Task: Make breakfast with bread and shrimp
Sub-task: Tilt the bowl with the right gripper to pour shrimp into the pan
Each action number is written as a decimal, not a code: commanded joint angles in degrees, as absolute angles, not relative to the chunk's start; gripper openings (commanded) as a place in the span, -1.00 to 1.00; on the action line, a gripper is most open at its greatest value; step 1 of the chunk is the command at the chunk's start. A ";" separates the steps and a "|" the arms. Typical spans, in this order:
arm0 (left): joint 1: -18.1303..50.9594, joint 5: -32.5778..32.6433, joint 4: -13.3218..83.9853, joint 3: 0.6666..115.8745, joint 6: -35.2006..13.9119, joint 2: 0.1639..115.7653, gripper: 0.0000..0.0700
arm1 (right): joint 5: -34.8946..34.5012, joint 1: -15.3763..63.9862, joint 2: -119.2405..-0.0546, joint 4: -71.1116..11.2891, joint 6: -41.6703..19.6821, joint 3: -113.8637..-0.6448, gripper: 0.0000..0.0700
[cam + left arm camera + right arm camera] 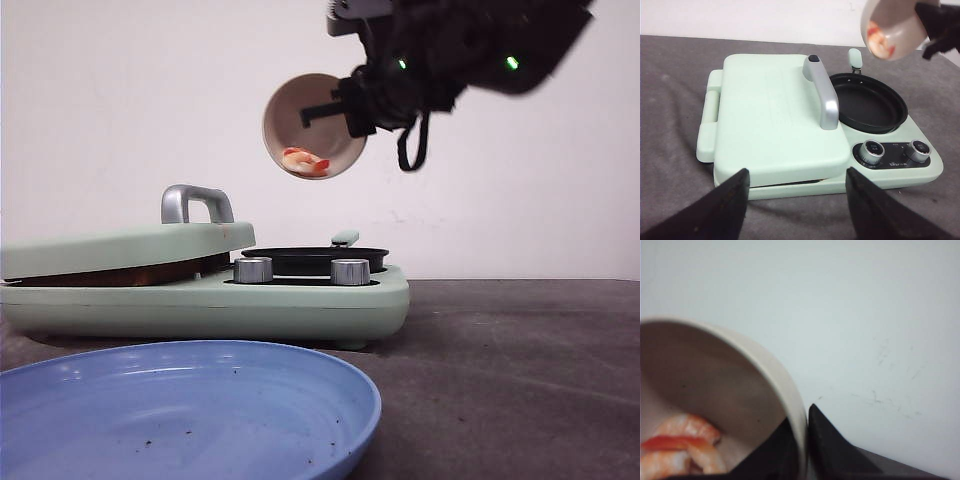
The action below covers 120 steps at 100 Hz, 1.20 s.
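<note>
Beige bowl (315,125) clamped by right end effector (345,108), two shrimp (305,161) inside, left end effector (796,200) open.

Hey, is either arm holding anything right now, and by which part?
The right gripper pinches the beige bowl of shrimp by its rim; the left gripper holds nothing.

The right arm reaches in high from the right in the front view, its dark wrist tilted over; the right gripper (345,108) is clamped on the rim of the beige bowl (300,112), one finger inside the wall and one outside, holding it tipped on its side in the air. The left gripper (797,202) hangs lower, its two dark fingers (715,210) spread wide with nothing between them; the rest of the left arm is out of sight.
</note>
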<state>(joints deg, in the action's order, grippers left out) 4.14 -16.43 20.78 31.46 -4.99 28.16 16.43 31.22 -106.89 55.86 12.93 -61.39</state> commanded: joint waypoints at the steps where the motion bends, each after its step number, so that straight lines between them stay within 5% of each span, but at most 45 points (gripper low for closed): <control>1: 4.19 -16.40 20.16 32.12 -3.88 28.40 -0.11 | 16.23 30.96 -108.03 60.97 11.31 -60.55 -1.00; 23: 4.21 -16.56 20.21 32.12 -3.86 28.40 -0.11 | 13.50 30.72 -108.03 68.42 12.25 -58.59 -1.00; 73: 4.21 -16.56 20.18 32.12 -3.64 28.40 -0.11 | 13.30 30.65 -108.62 67.00 11.97 -58.57 -1.00; 105: 4.21 -16.56 20.49 32.12 -3.68 28.40 -0.11 | 14.11 30.55 -107.70 60.80 7.22 -58.61 -1.00; 120: 4.21 -16.53 21.63 32.12 -3.68 28.40 -0.11 | 15.07 30.15 -102.98 49.04 2.85 -60.07 -1.00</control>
<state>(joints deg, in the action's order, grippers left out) 4.14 -16.47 21.82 31.46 -4.34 28.16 14.79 30.22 -105.82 53.30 6.98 -58.22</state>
